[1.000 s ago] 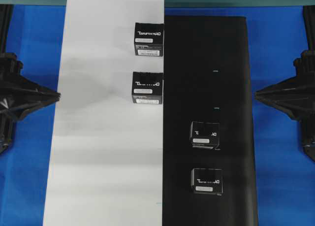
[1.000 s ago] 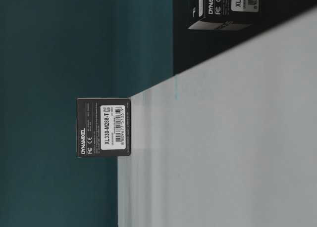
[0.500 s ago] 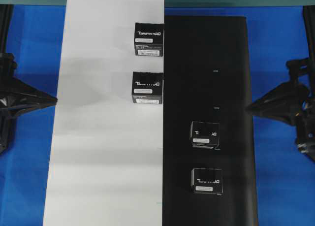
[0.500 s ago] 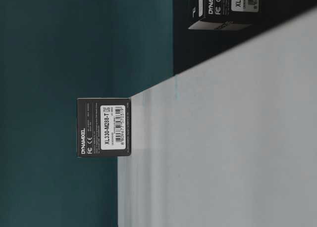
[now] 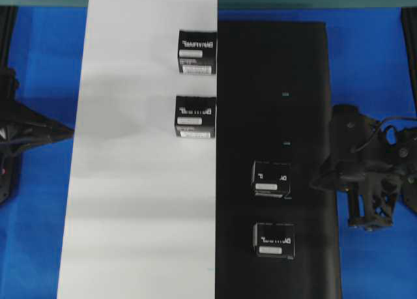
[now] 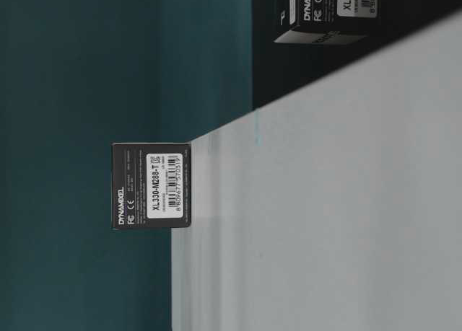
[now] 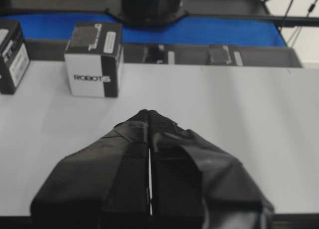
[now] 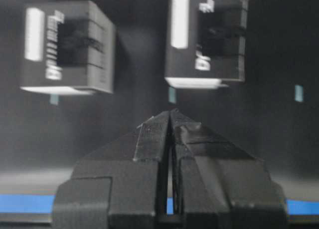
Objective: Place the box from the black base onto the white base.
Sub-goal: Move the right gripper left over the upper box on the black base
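The blue table [image 5: 371, 64] carried two long sheets side by side, edges meeting down the middle: the white base [image 5: 130, 214] toward my left and the matte black base [image 5: 306, 84] toward my right, with a teal wall behind in the table-level view.

Four small black boxes stood on the sheets, each with white mirrored lettering and a white label strip on top. Two remained on the black base: the box [image 5: 271, 179] nearer the middle and, below it in the overhead view, a second box [image 5: 273, 240] closer to the bottom edge. Both sat well apart from the seam between the sheets. Two more were on the white base, hard against its inner edge: one box [image 5: 197, 52] near the top and another box [image 5: 195, 116] beneath it. Side on, a box face showed a barcode label and small print.

My right hand [image 8: 170, 114] hung over the right edge of the black base, fingers pressed together and pinching nothing, the two boxes standing just ahead of it, blurred. My left hand [image 7: 149, 112] was raised at the outer edge of the white base, fingers likewise pressed together and holding nothing.

Four tiny green marks [image 5: 285, 94] dotted the black sheet.
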